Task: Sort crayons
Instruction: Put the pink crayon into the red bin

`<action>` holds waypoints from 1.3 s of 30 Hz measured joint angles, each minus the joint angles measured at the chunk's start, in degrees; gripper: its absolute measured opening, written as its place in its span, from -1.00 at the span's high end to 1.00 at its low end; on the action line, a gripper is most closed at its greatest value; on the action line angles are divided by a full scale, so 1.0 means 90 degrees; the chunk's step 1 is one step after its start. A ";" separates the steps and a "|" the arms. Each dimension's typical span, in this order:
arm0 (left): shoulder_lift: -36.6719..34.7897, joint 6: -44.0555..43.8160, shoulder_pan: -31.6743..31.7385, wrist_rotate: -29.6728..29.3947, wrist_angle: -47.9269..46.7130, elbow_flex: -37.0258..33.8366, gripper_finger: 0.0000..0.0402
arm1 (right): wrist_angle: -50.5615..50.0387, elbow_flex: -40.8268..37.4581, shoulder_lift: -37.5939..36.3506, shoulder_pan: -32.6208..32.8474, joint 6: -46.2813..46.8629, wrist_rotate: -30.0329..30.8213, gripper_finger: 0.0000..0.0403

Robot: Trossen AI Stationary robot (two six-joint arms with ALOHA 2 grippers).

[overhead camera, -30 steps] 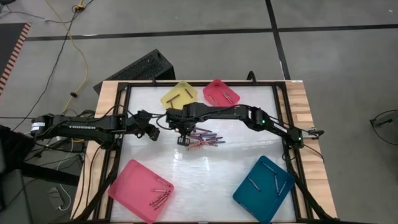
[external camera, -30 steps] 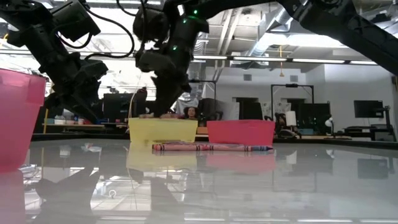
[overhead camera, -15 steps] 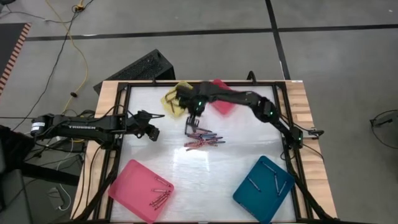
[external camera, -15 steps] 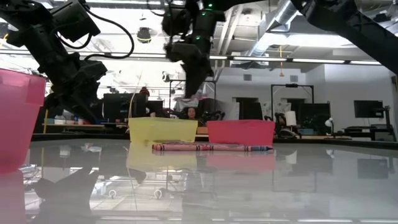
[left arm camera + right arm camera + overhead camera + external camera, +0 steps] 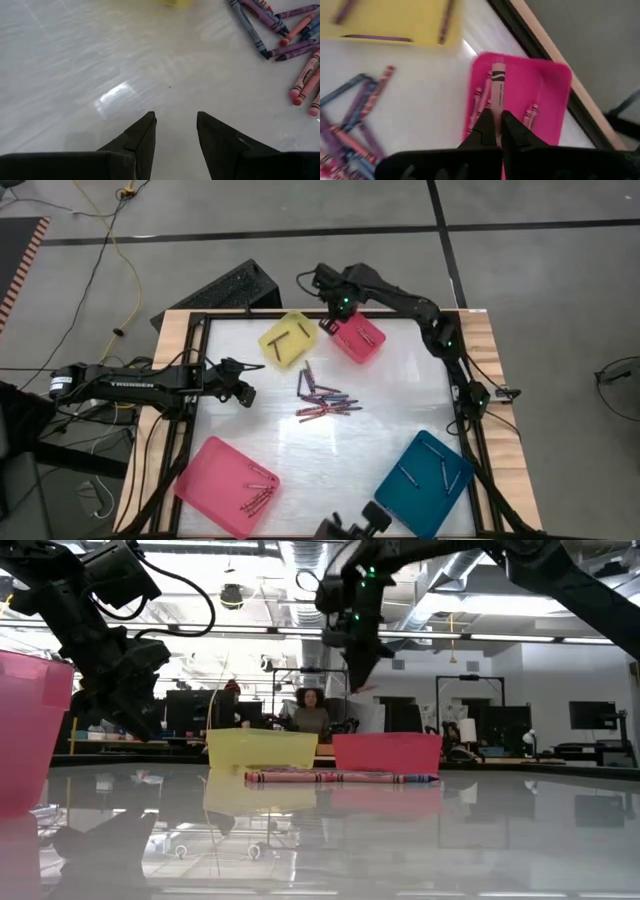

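Bench (image 5: 400, 395): white top in a dark frame, with wooden edges left and right.
Loose crayons (image 5: 322, 397): a scattered pile at mid-bench, mostly pink and bluish.
Yellow tray (image 5: 285, 340): far side, crayons in it.
Small pink tray (image 5: 360, 340): just beside the yellow one.
Large pink tray (image 5: 215, 475): near left corner, several crayons inside.
Teal tray (image 5: 425, 480): near right corner, a few crayons inside.
Right tool (image 5: 328, 323): at the small pink tray's far left edge.
Left tool (image 5: 247, 392): over bare bench, left of the pile.
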 joint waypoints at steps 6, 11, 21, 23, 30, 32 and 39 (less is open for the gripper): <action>-0.0001 -0.0020 0.0000 -0.0002 -0.0077 0.0000 0.34 | 0.0410 -0.0907 0.0012 -0.0287 0.0387 0.0000 0.96; 0.0000 -0.0022 0.0000 -0.0004 -0.0119 0.0000 0.34 | 0.0706 -0.1630 0.0017 -0.0314 0.0400 0.0087 0.96; 0.0001 -0.0022 0.0000 -0.0107 -0.0130 0.0000 0.34 | 0.1862 -0.2679 0.0017 -0.0311 0.0722 0.0092 0.96; 0.0001 -0.0022 0.0000 -0.0109 -0.0130 0.0000 0.34 | 0.1937 -0.2798 0.0017 -0.0311 0.0756 0.0092 0.96; 0.0001 -0.0001 0.0000 -0.0211 -0.0135 0.0000 0.34 | 0.2170 -0.2968 0.0015 -0.0311 0.1056 0.0095 0.95; 0.0000 0.0000 0.0000 -0.0273 -0.0135 0.0000 0.34 | 0.2198 -0.3019 0.0012 -0.0308 0.1070 0.0095 0.92; 0.0000 0.0000 0.0000 -0.0281 -0.0137 0.0000 0.34 | 0.2161 -0.3111 0.0013 -0.0310 0.1066 0.0095 0.73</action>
